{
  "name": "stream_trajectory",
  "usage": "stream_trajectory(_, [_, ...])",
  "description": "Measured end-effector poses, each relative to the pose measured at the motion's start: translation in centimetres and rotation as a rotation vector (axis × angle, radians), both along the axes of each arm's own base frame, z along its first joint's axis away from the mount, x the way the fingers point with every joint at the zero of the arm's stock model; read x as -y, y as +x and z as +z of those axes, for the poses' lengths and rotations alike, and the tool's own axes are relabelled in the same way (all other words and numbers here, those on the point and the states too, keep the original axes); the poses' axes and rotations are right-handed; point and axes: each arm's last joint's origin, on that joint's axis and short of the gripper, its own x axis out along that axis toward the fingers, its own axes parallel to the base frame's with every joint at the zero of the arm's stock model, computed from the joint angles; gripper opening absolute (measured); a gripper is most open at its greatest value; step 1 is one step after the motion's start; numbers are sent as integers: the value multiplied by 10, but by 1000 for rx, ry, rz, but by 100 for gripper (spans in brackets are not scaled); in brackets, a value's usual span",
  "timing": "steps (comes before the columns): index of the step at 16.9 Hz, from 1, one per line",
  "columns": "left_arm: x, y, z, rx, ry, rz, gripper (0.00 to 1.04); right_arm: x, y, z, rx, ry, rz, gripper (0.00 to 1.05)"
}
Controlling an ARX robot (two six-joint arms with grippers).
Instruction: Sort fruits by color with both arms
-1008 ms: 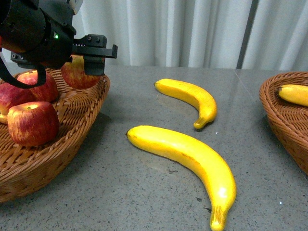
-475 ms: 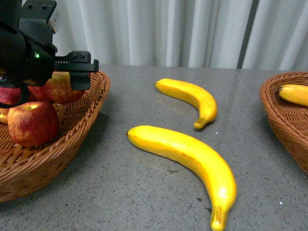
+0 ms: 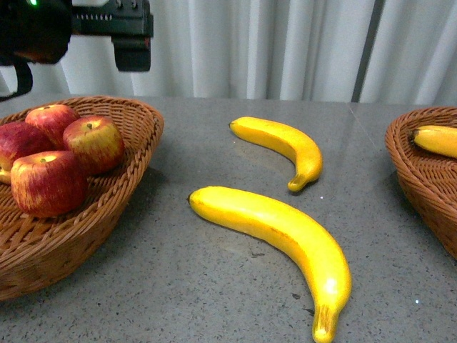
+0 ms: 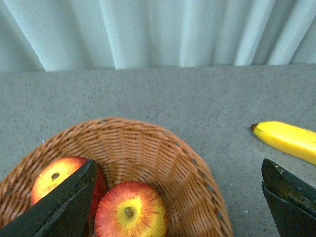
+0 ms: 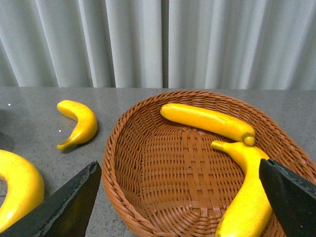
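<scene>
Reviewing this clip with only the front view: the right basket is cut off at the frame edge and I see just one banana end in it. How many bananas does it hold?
Observer: Two. The right wrist view shows the whole right basket, with a straighter banana and a curved banana lying close together inside.
Operator: The right arm isn't in my view at all. Is it carrying anything?
Observer: No. The right end effector is open, its fingers wide apart with nothing between them, facing that basket.
</scene>
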Motion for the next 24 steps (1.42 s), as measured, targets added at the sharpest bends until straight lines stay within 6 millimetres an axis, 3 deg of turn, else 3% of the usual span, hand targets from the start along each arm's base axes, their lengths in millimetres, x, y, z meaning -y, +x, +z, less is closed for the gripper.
stream_trajectory(3, [8,-41,24,137,111,-38,98,0,0,0,0,0,0,98])
stream_trajectory(6, [10,-98,26,255,172,-34,94,0,0,0,0,0,0,98])
stream_trajectory(8, [-18,-152,12,367,8,35,68,0,0,0,0,0,-1,98])
stream_trajectory(10, [-42,-185,-18,363,-24,57,45,0,0,0,0,0,0,98])
stream_trajectory(13, [-61,-201,-40,364,-44,48,7,0,0,0,0,0,0,98])
stream_trajectory(14, [-66,-205,-46,366,-46,55,2,0,0,0,0,0,0,98])
stream_trajectory(21, [-91,-226,-70,366,-45,77,2,0,0,0,0,0,-1,98])
stream_trajectory(24, [-90,-230,-73,367,-50,48,2,0,0,0,0,0,0,98])
